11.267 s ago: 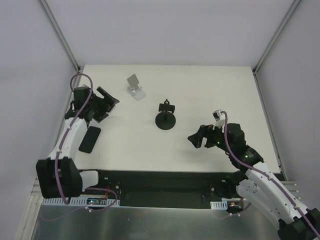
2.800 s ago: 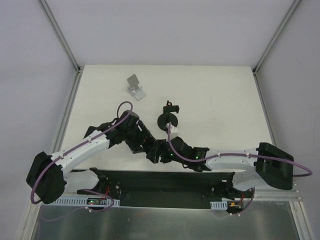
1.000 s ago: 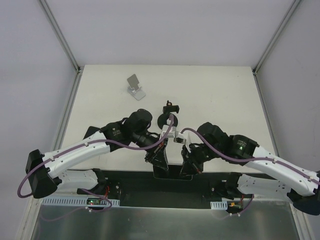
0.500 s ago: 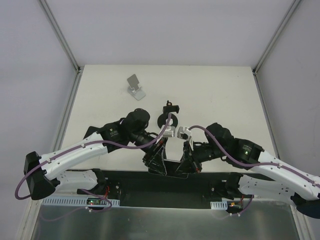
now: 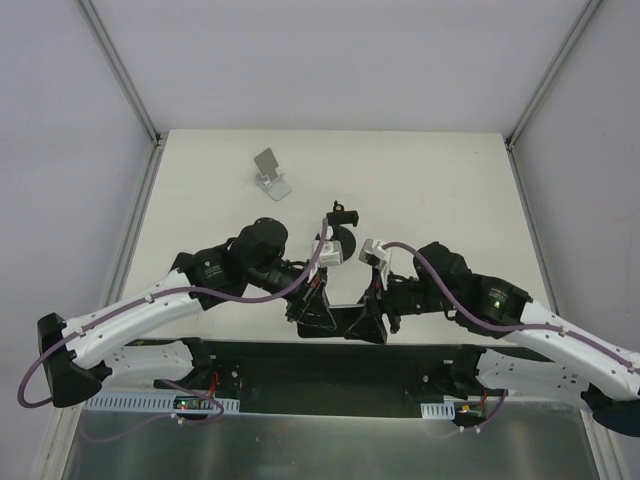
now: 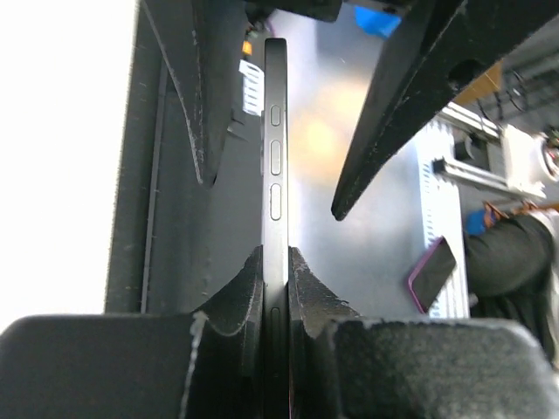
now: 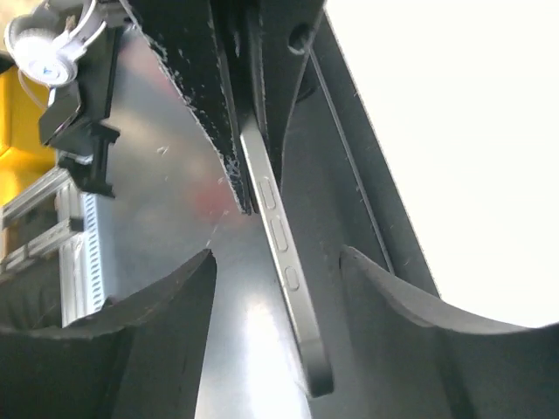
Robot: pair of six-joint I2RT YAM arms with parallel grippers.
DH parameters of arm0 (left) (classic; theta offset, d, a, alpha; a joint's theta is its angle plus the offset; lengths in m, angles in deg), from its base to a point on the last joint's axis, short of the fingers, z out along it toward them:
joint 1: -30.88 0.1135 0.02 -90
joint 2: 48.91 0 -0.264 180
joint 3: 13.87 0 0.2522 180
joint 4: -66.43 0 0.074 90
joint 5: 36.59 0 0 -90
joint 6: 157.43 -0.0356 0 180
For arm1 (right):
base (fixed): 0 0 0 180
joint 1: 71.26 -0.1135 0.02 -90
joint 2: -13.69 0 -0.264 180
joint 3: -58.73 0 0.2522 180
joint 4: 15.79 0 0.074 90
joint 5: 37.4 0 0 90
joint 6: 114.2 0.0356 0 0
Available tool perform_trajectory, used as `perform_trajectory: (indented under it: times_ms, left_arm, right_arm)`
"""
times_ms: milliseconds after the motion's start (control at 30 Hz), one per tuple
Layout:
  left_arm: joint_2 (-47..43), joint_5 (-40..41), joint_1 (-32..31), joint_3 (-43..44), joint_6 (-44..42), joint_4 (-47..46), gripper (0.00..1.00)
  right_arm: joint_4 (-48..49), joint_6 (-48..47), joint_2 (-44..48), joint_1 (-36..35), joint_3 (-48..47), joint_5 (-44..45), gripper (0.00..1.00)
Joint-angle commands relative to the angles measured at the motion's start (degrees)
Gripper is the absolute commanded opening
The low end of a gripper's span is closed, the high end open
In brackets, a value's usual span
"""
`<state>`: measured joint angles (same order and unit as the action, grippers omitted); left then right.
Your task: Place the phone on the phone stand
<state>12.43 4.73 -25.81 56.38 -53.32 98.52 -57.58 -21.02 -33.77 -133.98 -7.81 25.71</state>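
Handover step in hand: slim dark slab phone [image 6: 275, 175] poised edge-on over the near edge of the white desk [image 5: 450, 180], one end clamped between the closed fingers of the left hand [image 6: 275, 262]. Right hand [image 7: 278, 255] spread wide, straddling the free end without contact. Next move judged to need right-hand closure on the flat faces before left release, then carriage to the black round-based phone stand [image 5: 346, 236] just beyond.

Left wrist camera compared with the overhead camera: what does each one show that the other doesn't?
Only the left wrist view shows the phone edge-on, its side buttons, and the left gripper clamped on it. Only the overhead view shows a silver stand and a black stand farther back on the table. Both show the phone with the right gripper close beside it.
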Motion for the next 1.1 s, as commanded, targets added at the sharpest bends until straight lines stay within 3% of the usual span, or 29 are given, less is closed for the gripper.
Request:
perform_trajectory:
  times_ms: [0,200,467,700,767,833,867,967,1033,1067]
  left_arm:
    - [-5.35,11.75,-0.36,4.16,3.89,-4.78,0.0]
    - [-11.85,17.21,-0.36,-1.46,14.17,-21.1,0.0]
    - [-18.98,25.74,-0.36,-12.97,22.45,-38.44,0.0]
    - [-18.98,25.75,-0.36,-16.23,25.79,-44.6,0.0]
    - [-19.24,25.57,-0.36,-16.59,25.79,-45.48,0.0]
    - [-19.59,25.4,-0.36,-16.85,25.88,-45.92,0.0]
    - [-19.68,25.48,-0.36,-17.02,26.06,-46.45,0.0]
    - [-19.95,25.22,-0.36,-17.82,26.58,-47.51,0.0]
    - [-19.59,24.7,-0.36,-17.29,26.41,-46.2,0.0]
    - [-19.51,24.34,-0.36,-16.94,26.06,-45.32,0.03]
  right_arm:
    - [10.69,3.05,3.42,0.05,1.44,9.31,0.75]
    - [23.6,10.34,9.66,0.14,9.17,16.52,0.89]
    - [41.38,17.21,12.58,-0.03,16.83,19.16,0.89]
    - [50.87,20.2,10.99,-0.03,18.14,20.21,0.62]
    - [52.2,20.38,11.77,-0.04,18.93,21.44,0.6]
    - [52.9,20.64,12.48,-0.04,19.72,22.58,0.5]
    - [53.08,20.81,12.92,-0.12,19.9,23.37,0.38]
    - [55.01,20.99,12.57,-0.12,20.08,22.25,0.21]
    - [55.8,20.82,12.13,-0.04,19.73,21.71,0.03]
    - [55.72,20.73,12.04,0.05,19.64,21.54,0.01]
